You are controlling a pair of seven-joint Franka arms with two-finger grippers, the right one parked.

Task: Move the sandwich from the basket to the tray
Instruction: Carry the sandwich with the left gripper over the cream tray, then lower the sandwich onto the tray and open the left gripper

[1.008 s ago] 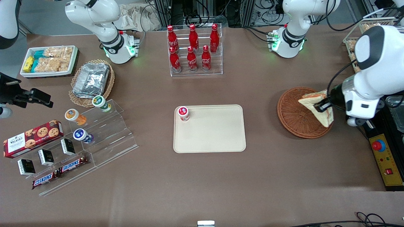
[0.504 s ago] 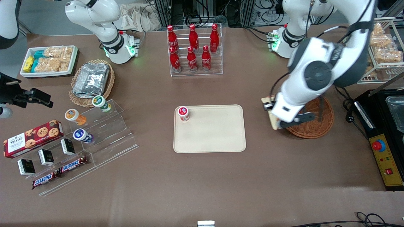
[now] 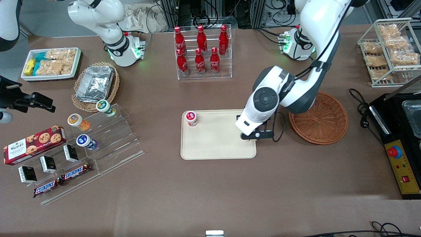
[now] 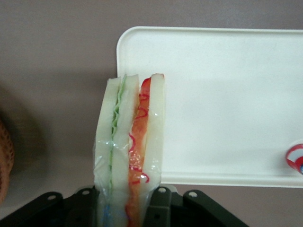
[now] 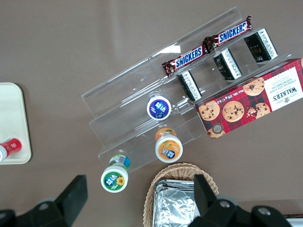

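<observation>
The sandwich (image 4: pixel 130 142), a clear-wrapped wedge of white bread with orange-red and green filling, stands on edge between the fingers of my gripper (image 4: pixel 128 208), which is shut on it. It hangs over the corner of the cream tray (image 4: pixel 227 94), partly over the brown table. In the front view the gripper (image 3: pixel 251 135) is at the tray (image 3: pixel 217 144) edge nearest the round brown basket (image 3: pixel 324 121), and the wrist hides the sandwich. The basket holds nothing; its rim (image 4: pixel 4 161) shows in the left wrist view.
A small red-capped bottle (image 3: pixel 191 118) stands on the tray's corner toward the parked arm. A rack of red cola bottles (image 3: pixel 202 52) is farther from the front camera. A wire snack rack (image 3: pixel 391 49) and a black control box (image 3: pixel 404 164) lie at the working arm's end.
The arm has swung from above the basket to the tray's edge, carrying the sandwich with it. The basket now shows empty.
</observation>
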